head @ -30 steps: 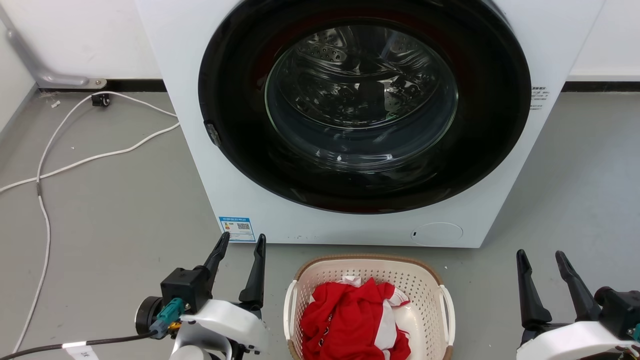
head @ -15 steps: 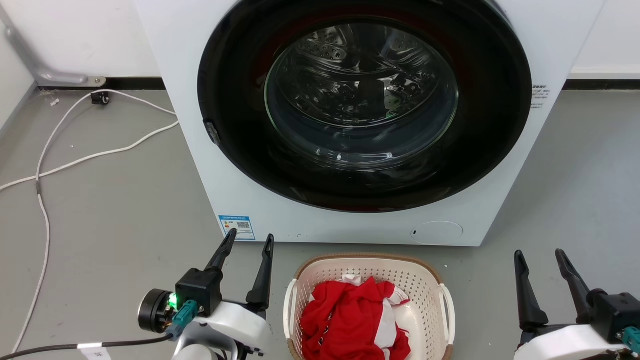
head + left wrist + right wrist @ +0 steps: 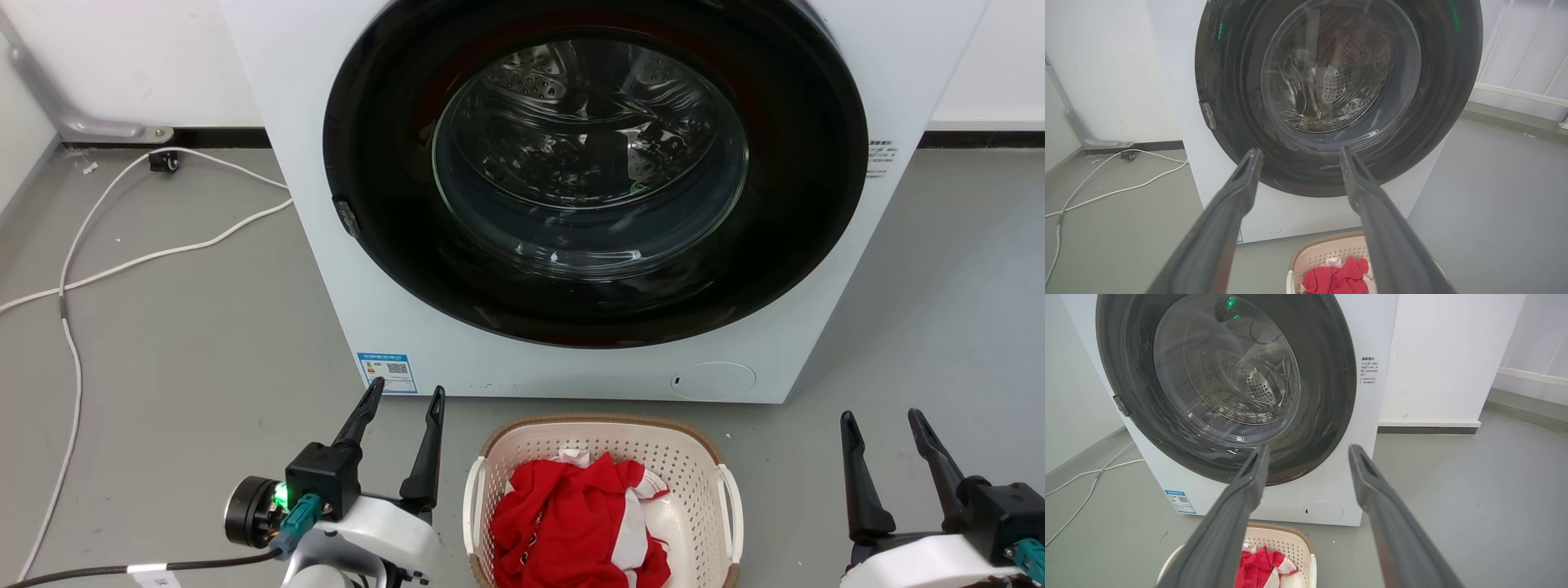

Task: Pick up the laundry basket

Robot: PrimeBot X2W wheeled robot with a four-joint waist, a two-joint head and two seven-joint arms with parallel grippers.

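The cream laundry basket (image 3: 531,445) with a brown rim and white side handles stands on the grey floor just in front of the washer, holding red and white cloth (image 3: 571,523). My left gripper (image 3: 406,394) is open, to the left of the basket and apart from it. My right gripper (image 3: 882,418) is open too, farther off to the basket's right. The left wrist view has the basket (image 3: 1314,255) low between my open left gripper (image 3: 1299,152) fingers. In the right wrist view the basket (image 3: 1286,543) sits at the bottom, below the open right gripper (image 3: 1308,450).
A white front-loading washer (image 3: 392,318) with a dark round door (image 3: 592,163) rises right behind the basket. White cables (image 3: 122,261) trail over the floor at the left. Walls with dark skirting close the back.
My left gripper has shifted slightly right toward the basket and turned a little. The right gripper has barely moved. The basket stays put.
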